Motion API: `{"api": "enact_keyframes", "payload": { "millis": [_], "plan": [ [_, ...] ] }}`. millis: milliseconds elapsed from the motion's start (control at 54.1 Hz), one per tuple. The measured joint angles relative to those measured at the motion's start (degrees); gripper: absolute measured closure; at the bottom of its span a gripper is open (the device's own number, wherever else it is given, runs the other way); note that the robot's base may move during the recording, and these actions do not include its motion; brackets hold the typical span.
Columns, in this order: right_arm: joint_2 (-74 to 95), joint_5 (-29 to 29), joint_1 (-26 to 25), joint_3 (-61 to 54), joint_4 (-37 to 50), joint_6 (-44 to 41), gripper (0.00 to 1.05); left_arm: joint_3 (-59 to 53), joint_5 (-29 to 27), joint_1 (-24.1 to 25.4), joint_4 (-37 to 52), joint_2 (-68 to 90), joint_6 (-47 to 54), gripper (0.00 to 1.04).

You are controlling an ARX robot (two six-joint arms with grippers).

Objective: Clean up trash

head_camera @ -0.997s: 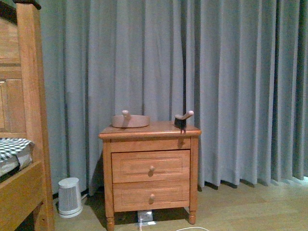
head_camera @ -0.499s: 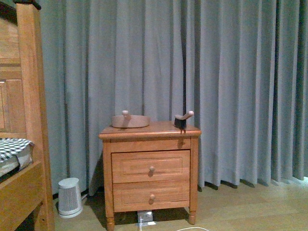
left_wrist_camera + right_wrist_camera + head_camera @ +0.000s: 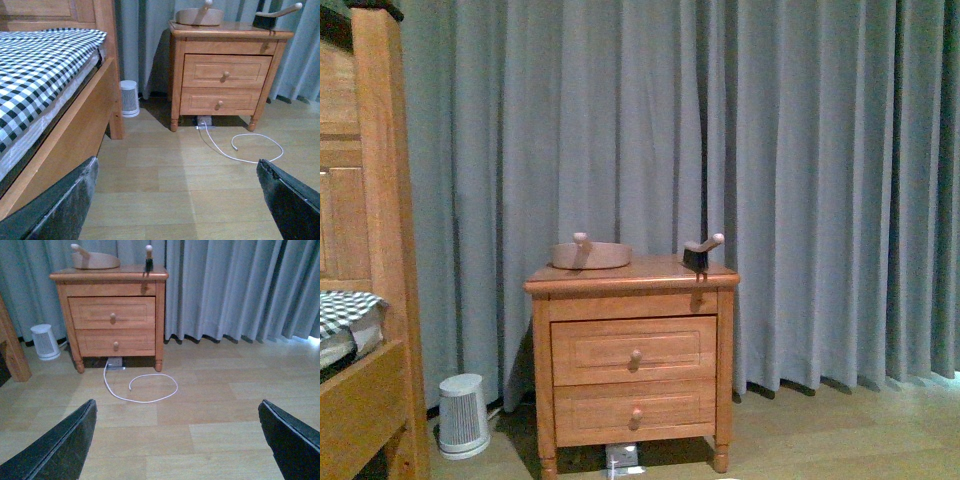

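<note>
The white tissue wad is not in any view. A beige dustpan (image 3: 590, 254) and a small brush (image 3: 700, 251) with a dark head lie on top of a wooden nightstand (image 3: 633, 362). The dustpan (image 3: 200, 15) and brush (image 3: 276, 14) also show in the left wrist view, and the dustpan (image 3: 95, 259) and brush (image 3: 148, 256) in the right wrist view. My left gripper (image 3: 180, 200) is open and empty above bare wooden floor. My right gripper (image 3: 177, 440) is open and empty above the floor too. Neither arm shows in the front view.
A wooden bed (image 3: 75, 130) with a black-and-white checked cover (image 3: 35, 70) stands on the left. A small white heater (image 3: 462, 416) sits between bed and nightstand. A white cable (image 3: 142, 387) loops on the floor before the nightstand. Grey curtains (image 3: 800, 180) hang behind.
The front view has shifted slightly: the nightstand and heater sit a little lower and the bed further left in the picture. Nothing on the nightstand has moved.
</note>
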Motion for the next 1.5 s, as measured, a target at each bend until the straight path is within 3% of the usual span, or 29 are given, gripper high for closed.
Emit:
{"api": "enact_keyframes", "payload": {
  "millis": [1496],
  "plan": [
    [0.00,-0.02,-0.02,0.00,-0.07,0.00,0.07,0.00,0.09,0.00,0.00,0.04,0.00,0.07]
  ]
}}
